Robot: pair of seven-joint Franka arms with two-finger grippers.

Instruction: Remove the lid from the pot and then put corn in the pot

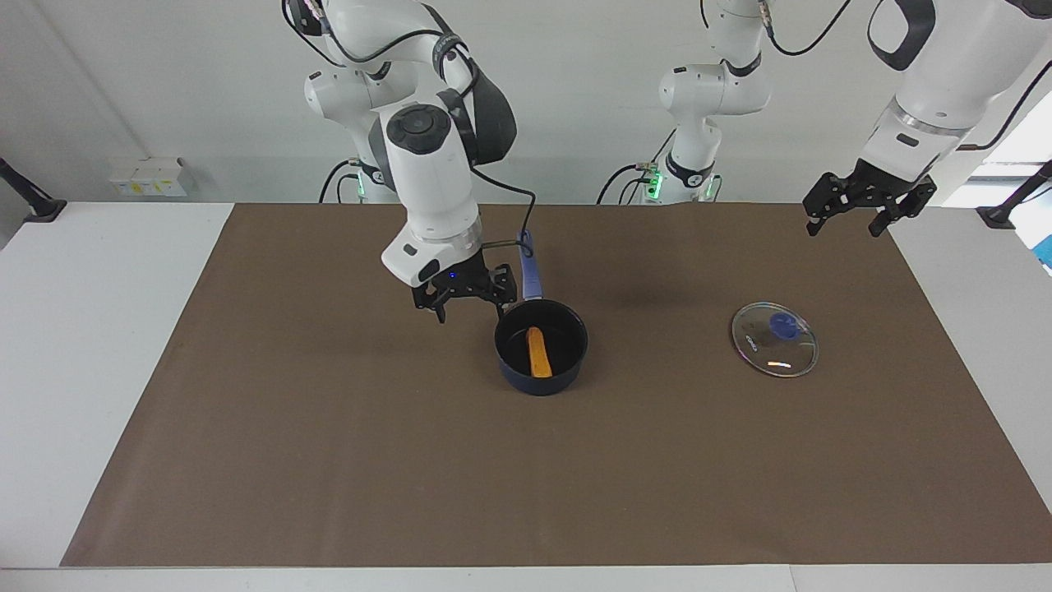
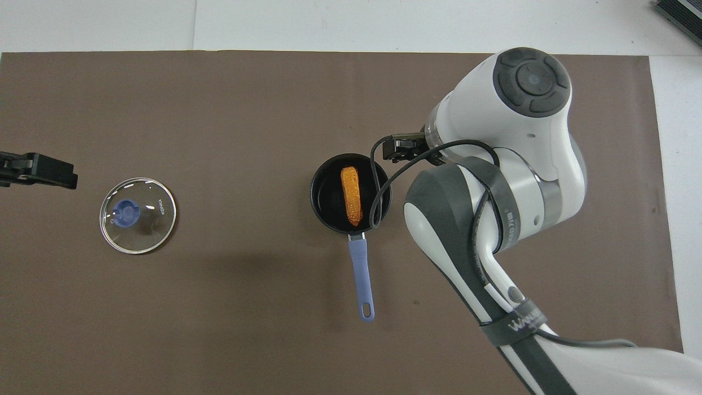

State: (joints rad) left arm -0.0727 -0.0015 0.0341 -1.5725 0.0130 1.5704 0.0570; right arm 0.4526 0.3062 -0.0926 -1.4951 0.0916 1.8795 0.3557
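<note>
The dark navy pot (image 1: 540,383) stands mid-mat, its light blue handle (image 2: 362,274) pointing toward the robots. The yellow-orange corn (image 1: 538,352) lies flat on the pot's black floor (image 2: 329,204), and the overhead view shows that corn (image 2: 351,195) uncovered. My right gripper (image 1: 470,311) hangs open and empty above the mat, just beside the pot toward the right arm's end of the table. The glass lid (image 1: 774,339) with its blue knob rests flat on the mat toward the left arm's end. My left gripper (image 1: 844,230) waits open, high above that end of the mat.
A brown mat (image 1: 329,460) covers most of the white table. The right arm's cable (image 2: 378,192) loops over the pot's rim in the overhead view. In that view the lid (image 2: 137,215) lies beside the left gripper (image 2: 38,169).
</note>
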